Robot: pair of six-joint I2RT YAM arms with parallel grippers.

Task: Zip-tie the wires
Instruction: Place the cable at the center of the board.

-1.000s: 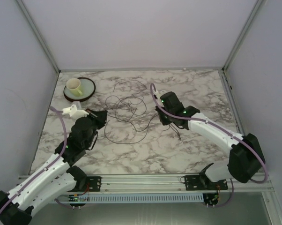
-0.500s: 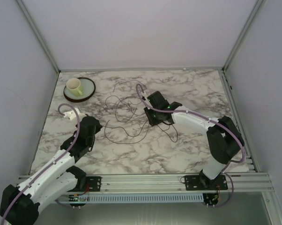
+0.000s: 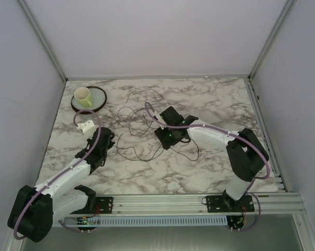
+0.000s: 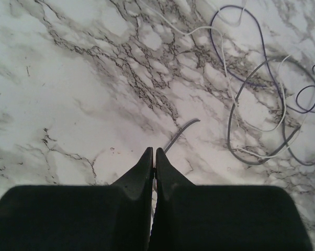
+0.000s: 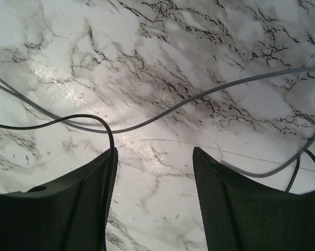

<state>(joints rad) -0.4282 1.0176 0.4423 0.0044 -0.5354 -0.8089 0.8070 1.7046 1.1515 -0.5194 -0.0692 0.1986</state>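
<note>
Marble counter [image 3: 215, 97] with two arms. The wires [image 3: 142, 125] lie in loose loops at mid-counter, between the grippers. Left gripper [image 4: 153, 157]: jaws pressed together, a grey wire end reaching its tips; whether that end is pinched cannot be told. Right gripper [image 5: 155, 172]: jaws spread apart over bare marble, gripping nothing; one thin dark strand runs down the inner edge of its left finger [image 5: 89, 198]. Far left corner: a pale yellow cup [image 3: 83, 95] stands on a dark-rimmed plate [image 3: 98, 102]; the cup's contents cannot be made out.
</note>
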